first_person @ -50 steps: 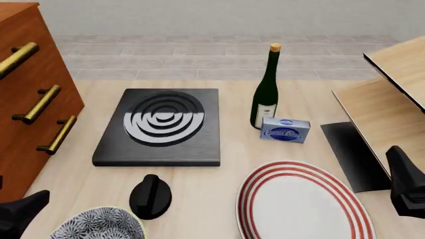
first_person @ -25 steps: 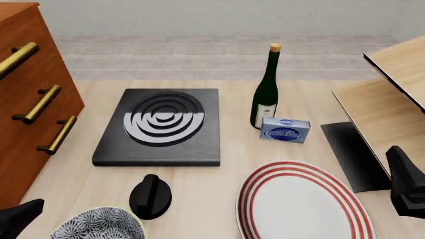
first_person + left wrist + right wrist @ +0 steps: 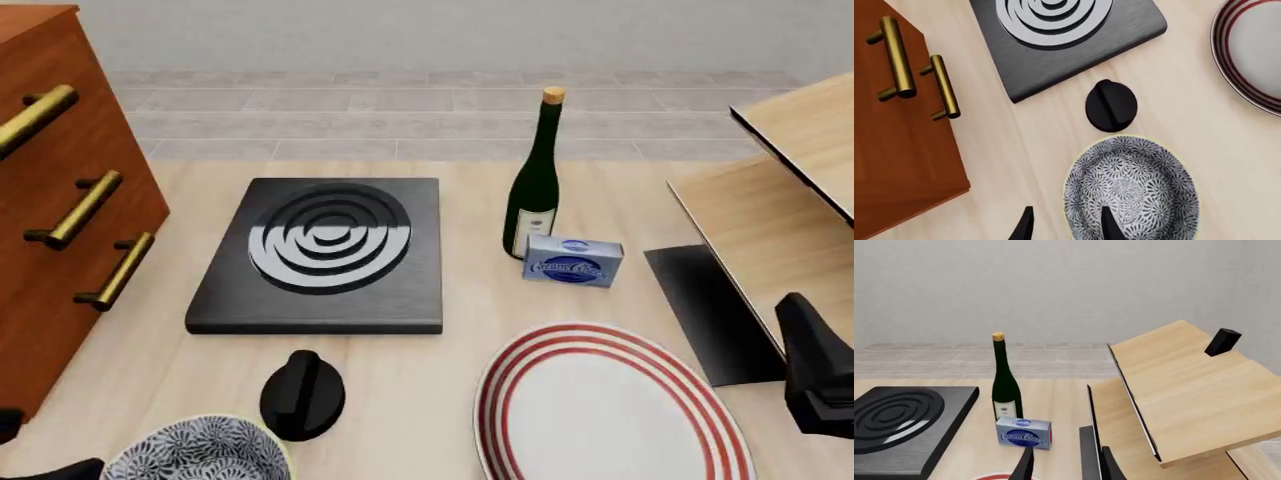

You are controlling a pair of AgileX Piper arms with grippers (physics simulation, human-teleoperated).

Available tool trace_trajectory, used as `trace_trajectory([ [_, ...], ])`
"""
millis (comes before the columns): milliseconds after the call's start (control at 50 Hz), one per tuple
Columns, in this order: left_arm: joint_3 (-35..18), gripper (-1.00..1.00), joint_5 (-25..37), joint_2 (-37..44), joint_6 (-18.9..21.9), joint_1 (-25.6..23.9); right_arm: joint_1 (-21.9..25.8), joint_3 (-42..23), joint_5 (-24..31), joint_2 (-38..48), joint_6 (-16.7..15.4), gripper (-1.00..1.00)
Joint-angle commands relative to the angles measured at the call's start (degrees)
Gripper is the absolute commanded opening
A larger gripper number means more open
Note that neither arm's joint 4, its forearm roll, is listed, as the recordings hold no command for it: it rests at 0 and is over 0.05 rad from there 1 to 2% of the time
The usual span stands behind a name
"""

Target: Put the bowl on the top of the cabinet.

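One bowl sits on the table's near left, beside one black knob and one cabinet showing three brass handles. The left gripper hangs spread over its rim, grasping nothing; the right gripper is likewise parted and empty.

Our fixed front camera high above the table, both wrist cameras lower, all sharing the stove plate.

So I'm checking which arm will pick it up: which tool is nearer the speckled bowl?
Left. The left tool hovers over the bowl's rim; the right tool sits beyond the red-ringed plate, near the shelf unit.
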Motion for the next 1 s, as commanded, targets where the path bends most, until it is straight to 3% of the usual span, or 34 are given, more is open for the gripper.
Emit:
trace_trajectory([
  [20,1.22,1.0,1.06,0.46,0.17,-2.19,0.0,0.0,-0.01,0.01,-0.01,1.0],
  [800,8.23,1.0,-4.26,2.82,1.61,-0.75,0.0,0.0,-0.02,0.02,-0.01,1.0],
  [1000,12.05,1.0,-9.26,3.66,1.89,-0.59,-0.01,0.0,0.0,0.01,-0.01,1.0],
])
